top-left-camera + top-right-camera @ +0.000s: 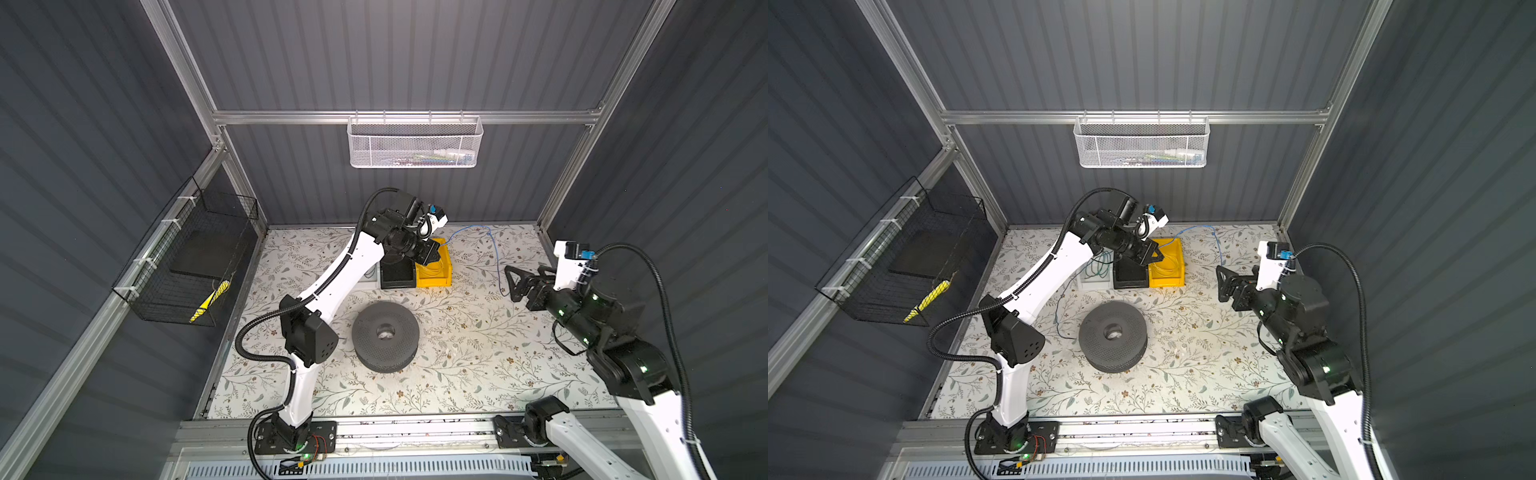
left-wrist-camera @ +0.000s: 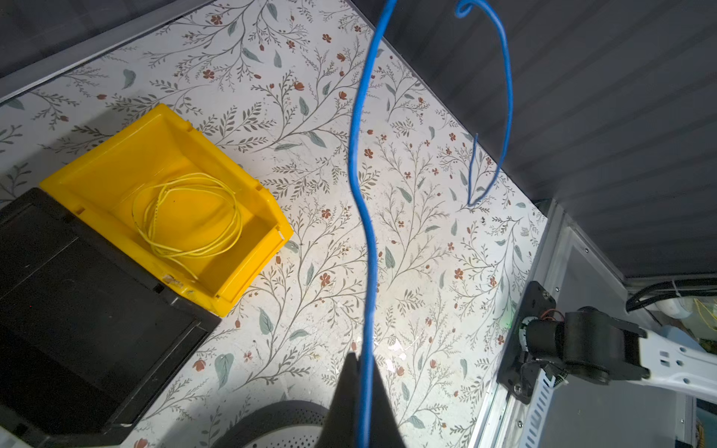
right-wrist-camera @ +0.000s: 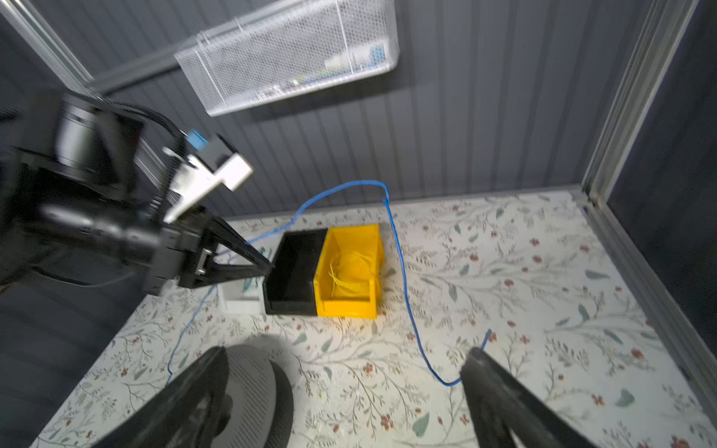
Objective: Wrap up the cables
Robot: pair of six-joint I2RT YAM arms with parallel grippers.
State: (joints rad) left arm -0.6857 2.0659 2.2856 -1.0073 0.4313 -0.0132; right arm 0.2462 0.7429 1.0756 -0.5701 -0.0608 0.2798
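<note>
- Left pincer (image 2: 362, 358) is clamped on the blue wire (image 2: 359, 155). In my left wrist view the wire runs straight out between the closed fingers.
- In both top views that pincer hangs above the counter (image 1: 478, 353), over where the black bin (image 1: 397, 274) meets the yellow bin (image 1: 436, 274).
- From the grip the blue wire arcs up toward the back wall and has a small kink at the top. It then hangs down in the air on the far side of the yellow bin and runs toward my right arm.
- The free end curls up just beside one finger (image 3: 489, 380) of the right pincer (image 3: 345, 351). I cannot tell if it touches.
- Right pincer is spread wide, high over the counter, with nothing held between the fingers.
- The other leg of the blue wire trails down from the left pincer to the counter beside the disc (image 1: 1113, 353).
- The disc is dark, perforated and has a centre hole. It lies flat mid-counter, in front of the bins.
- A yellow wire (image 2: 186, 217) lies loosely coiled in the yellow bin.
- A white tray (image 1: 1096, 284) sits against the black bin's other side with a green wire (image 1: 1100, 266) in it.
- The right wrist view is motion-blurred around the left arm.
</note>
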